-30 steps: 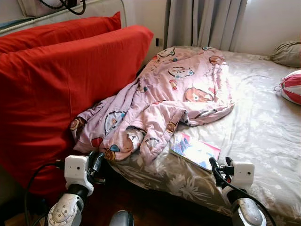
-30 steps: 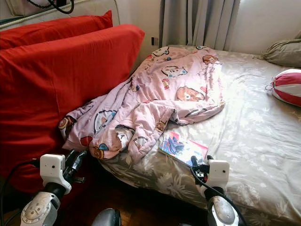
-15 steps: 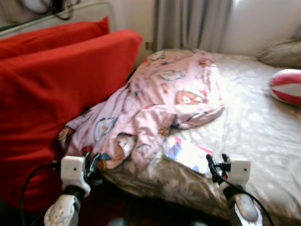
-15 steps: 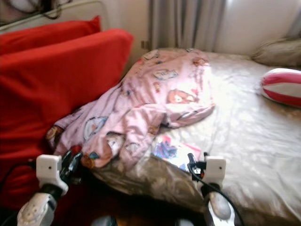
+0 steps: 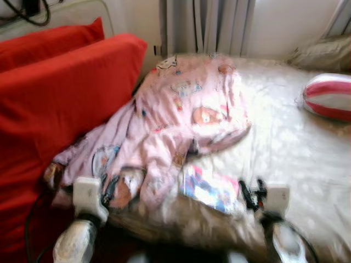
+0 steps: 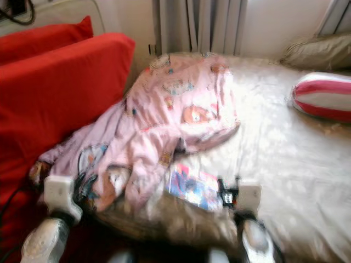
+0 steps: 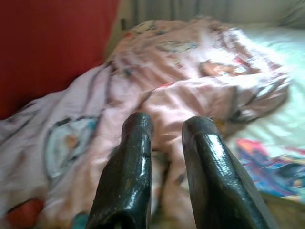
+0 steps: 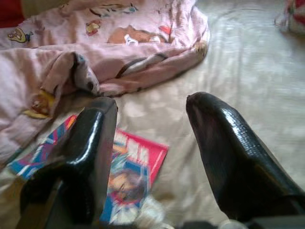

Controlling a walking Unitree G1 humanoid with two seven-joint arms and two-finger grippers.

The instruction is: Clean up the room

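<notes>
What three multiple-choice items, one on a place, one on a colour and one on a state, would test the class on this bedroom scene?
1. Where does the magazine lie?
A. on the bed, beside the pink blanket
B. on the red cushion
C. on the floor

2. What colours is the striped pillow?
A. blue and yellow
B. red and white
C. green and black

3. How do the right gripper fingers stand?
A. shut on the magazine
B. shut on the blanket
C. open, holding nothing

Answers:
1. A: the magazine rests on the sheet at the blanket's edge.
2. B: red and white bands show on it.
3. C: the right wrist view shows a wide gap between the fingers, with the sheet visible through it.
</notes>
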